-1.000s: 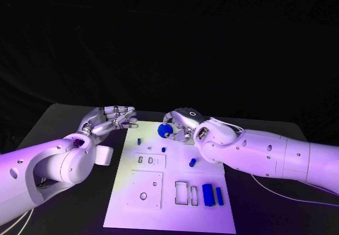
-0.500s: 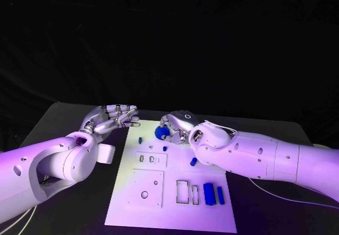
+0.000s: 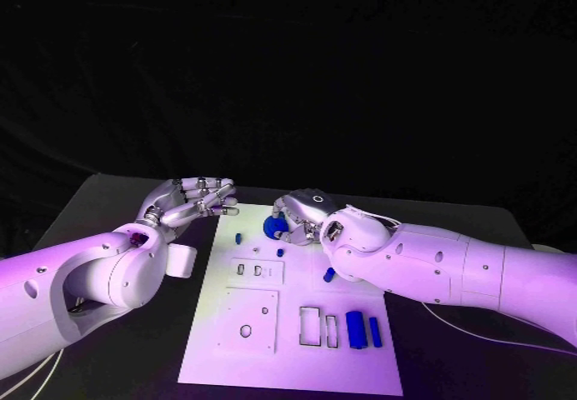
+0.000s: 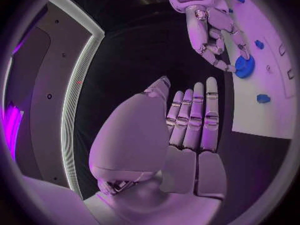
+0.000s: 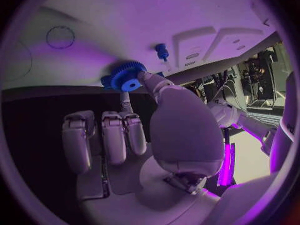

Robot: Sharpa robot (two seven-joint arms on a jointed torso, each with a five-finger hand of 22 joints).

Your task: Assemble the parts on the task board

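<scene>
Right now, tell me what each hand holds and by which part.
The right hand pinches the blue gear by its toothed rim, at the far edge of the board. The left hand holds nothing.

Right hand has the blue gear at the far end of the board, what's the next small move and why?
Probably open the right hand and let go of the blue gear, already down on the white board. The right hand pinches it at the board's far edge, down on the surface, while the left hand hovers open beside the board, holding nothing.
</scene>
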